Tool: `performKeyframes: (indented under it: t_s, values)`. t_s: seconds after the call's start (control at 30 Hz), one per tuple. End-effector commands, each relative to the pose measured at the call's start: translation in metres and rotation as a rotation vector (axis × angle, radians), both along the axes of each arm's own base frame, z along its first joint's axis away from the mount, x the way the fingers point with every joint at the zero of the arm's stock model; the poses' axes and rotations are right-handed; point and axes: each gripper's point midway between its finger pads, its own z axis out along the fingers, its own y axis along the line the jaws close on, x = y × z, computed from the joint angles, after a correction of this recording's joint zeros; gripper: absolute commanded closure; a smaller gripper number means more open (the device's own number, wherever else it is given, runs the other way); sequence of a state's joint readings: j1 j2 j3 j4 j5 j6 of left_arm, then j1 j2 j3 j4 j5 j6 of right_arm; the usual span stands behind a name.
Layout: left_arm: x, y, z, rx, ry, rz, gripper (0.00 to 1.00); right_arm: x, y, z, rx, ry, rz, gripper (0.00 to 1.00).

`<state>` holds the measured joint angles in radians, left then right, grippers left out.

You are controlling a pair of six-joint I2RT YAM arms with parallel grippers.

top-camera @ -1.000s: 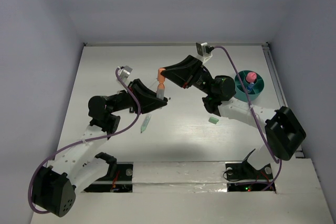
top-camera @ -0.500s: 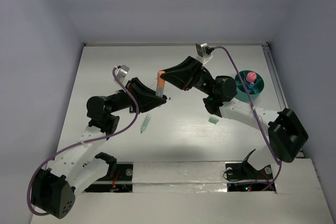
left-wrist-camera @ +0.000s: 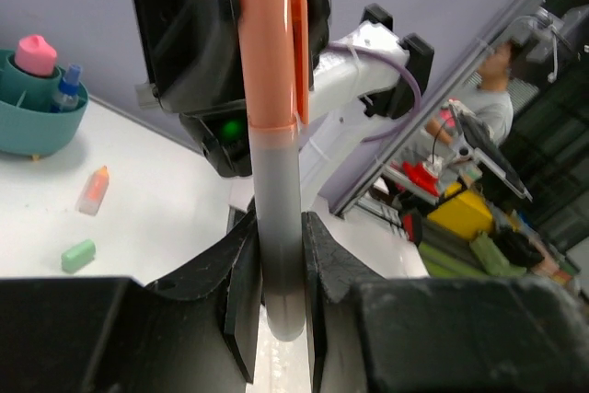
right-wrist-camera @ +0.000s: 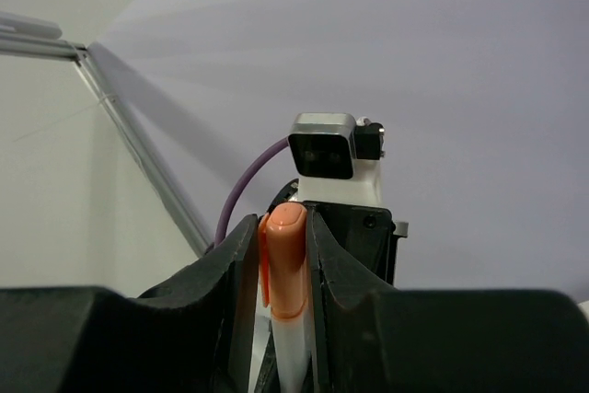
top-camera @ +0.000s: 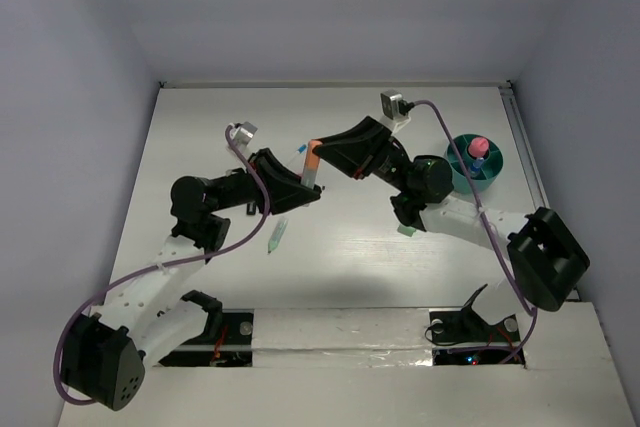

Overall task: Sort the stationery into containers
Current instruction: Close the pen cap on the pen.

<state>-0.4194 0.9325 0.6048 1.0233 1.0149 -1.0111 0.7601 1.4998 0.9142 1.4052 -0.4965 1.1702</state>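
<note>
Above the desk (top-camera: pixel 200 127) middle, the left claw (left-wrist-camera: pixel 276 269) clamps the white barrel of the orange-capped marker (left-wrist-camera: pixel 273 163); the right claw (right-wrist-camera: pixel 283 264) grips its cap; teal holder (top-camera: pixel 492 179) near the right edge

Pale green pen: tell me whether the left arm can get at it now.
Probably not yet: the pen lies uncovered nearby, but the left gripper is shut on the orange-capped marker.
</note>
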Motion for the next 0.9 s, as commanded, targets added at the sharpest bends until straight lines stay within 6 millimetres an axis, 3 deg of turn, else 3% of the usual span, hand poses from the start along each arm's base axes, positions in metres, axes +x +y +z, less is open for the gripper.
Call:
performKeyframes:
  t_s: [0.0,0.23,0.43,0.6,0.87]
  values:
    - [-0.008,0.016,0.084,-0.2,-0.246,0.102,1.0,-0.036,0.005,-0.044,-0.112,-0.123,0.098,1.0]
    - [-0.015,0.02,0.091,-0.27,-0.265,0.08,1.0,-0.032,0.011,-0.094,-0.292,-0.101,0.03,1.0]
    - [-0.015,0.018,0.095,-0.274,-0.266,0.058,1.0,-0.035,0.015,-0.105,-0.353,-0.098,0.043,1.0]
    - [-0.014,0.016,0.1,-0.248,-0.278,0.059,1.0,-0.037,0.028,-0.13,-0.473,-0.048,0.07,1.0]
    - [-0.014,0.013,0.107,-0.226,-0.294,0.059,1.0,-0.058,0.051,-0.181,-0.64,0.0,0.093,1.0]
